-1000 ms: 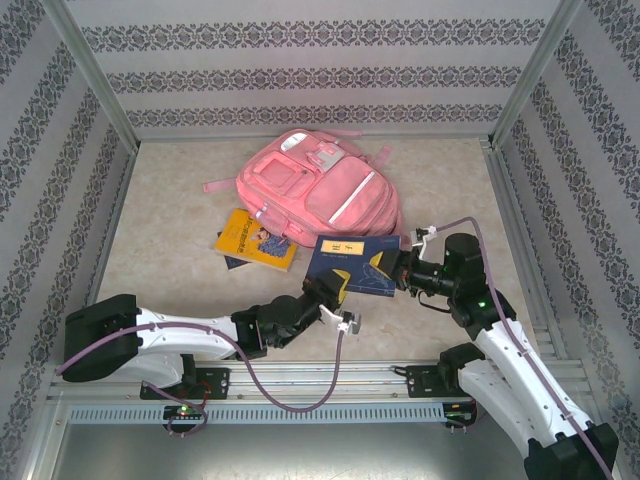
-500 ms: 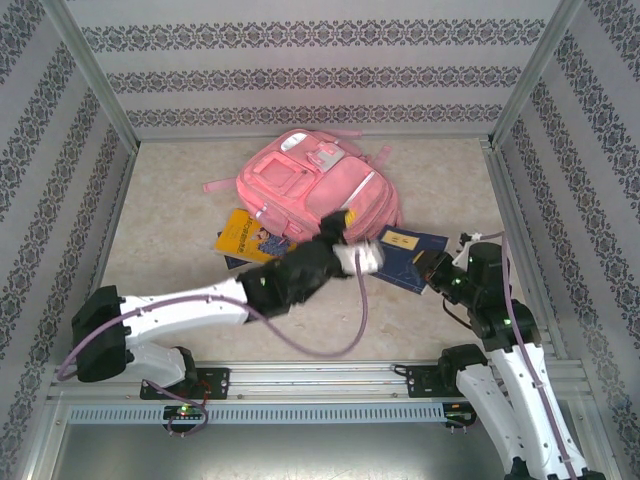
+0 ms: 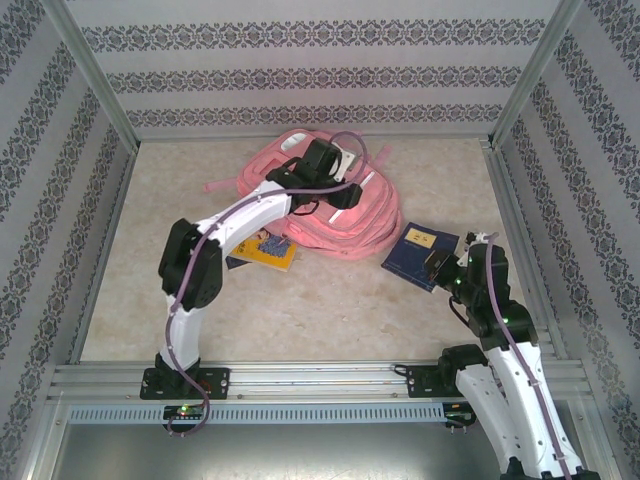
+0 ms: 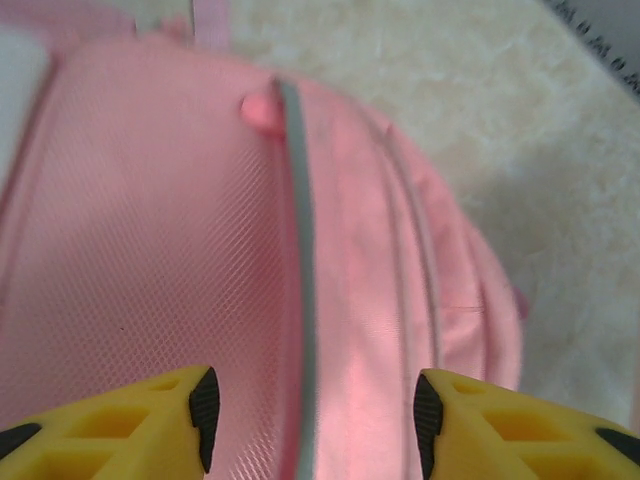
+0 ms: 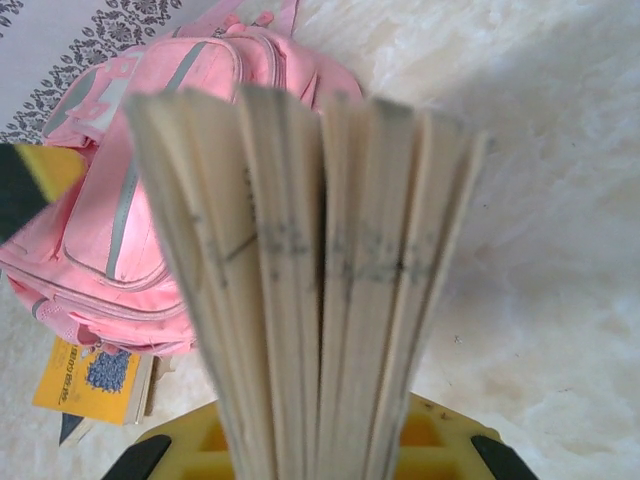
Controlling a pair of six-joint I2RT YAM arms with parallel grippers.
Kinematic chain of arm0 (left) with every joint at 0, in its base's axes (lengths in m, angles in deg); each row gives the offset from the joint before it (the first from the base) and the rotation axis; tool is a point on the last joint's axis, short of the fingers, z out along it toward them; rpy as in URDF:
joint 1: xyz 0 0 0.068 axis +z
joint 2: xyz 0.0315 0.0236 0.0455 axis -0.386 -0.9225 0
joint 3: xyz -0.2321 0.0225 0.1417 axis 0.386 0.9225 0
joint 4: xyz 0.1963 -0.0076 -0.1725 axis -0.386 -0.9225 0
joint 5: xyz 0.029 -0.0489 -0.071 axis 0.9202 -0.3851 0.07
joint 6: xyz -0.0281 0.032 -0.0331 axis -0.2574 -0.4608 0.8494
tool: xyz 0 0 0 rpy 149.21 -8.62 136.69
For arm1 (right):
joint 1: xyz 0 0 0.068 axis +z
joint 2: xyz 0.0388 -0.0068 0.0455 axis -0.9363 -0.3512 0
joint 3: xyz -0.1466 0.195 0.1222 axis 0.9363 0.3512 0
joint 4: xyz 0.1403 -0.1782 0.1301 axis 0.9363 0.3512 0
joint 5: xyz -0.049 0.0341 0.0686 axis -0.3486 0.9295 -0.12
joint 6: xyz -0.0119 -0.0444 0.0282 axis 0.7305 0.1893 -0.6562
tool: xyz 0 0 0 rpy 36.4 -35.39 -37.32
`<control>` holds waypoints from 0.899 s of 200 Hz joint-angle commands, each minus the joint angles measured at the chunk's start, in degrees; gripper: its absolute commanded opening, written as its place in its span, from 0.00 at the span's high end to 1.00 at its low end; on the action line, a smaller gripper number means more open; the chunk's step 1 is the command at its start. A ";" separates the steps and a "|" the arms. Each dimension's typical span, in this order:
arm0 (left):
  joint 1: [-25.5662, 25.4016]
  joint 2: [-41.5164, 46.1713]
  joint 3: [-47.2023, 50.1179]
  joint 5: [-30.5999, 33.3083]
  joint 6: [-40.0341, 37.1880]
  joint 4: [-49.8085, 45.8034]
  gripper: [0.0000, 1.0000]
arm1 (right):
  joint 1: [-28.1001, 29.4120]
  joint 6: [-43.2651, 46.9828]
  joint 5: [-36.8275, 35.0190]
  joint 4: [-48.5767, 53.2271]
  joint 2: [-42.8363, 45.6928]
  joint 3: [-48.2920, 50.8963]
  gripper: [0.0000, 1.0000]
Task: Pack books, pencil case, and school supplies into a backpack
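Getting the bag ready while 1 book waited in a pincer.

On the left, a flat yellow book with a cartoon cover [image 3: 262,250] lay on the pale speckled table [image 3: 300,320], just beside the big pink cloth backpack [image 3: 355,225]. The left pincer [image 4: 312,420] hung over the backpack's front with its 2 jaws apart and nothing between them. To the right, near the backpack but apart from it, a flat dark blue book with white print [image 3: 418,250] was pinched tight in the right pincer [image 3: 443,264], its pages fanned out. I think the step was opening the bag, though I could not tell if it was open. Next, the left pincer would need to grab a zip or flap and pull, so the dark blue book could slide in.
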 commanded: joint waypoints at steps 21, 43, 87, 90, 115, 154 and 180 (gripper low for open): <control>0.97 -5.49 -7.50 -10.13 5.26 -4.87 0.48 | -0.68 -0.13 1.88 -4.72 -1.07 1.00 1.00; 0.89 -7.78 -8.49 -12.14 5.70 -4.84 0.51 | -0.89 -0.60 2.06 -5.20 -0.93 1.67 1.00; 0.93 -12.27 -10.89 -14.35 7.38 -5.62 0.60 | -1.25 -1.01 2.49 -6.13 -0.87 1.53 1.00; 0.96 -12.53 -11.13 -13.98 7.50 -5.74 0.60 | -1.28 -1.06 2.57 -6.13 -0.89 1.39 1.00; 0.97 -13.54 -11.75 -11.70 7.93 -5.19 0.67 | -1.34 -0.86 2.58 -5.59 -1.03 -0.03 1.00; 0.97 -13.89 -16.93 -16.55 9.45 -7.27 1.00 | -1.43 -0.31 -1.08 -3.28 -0.69 -1.09 1.00; 1.10 -10.69 -22.57 -15.28 7.52 -14.86 1.00 | -1.61 -1.28 -5.58 -0.85 0.08 -2.99 1.00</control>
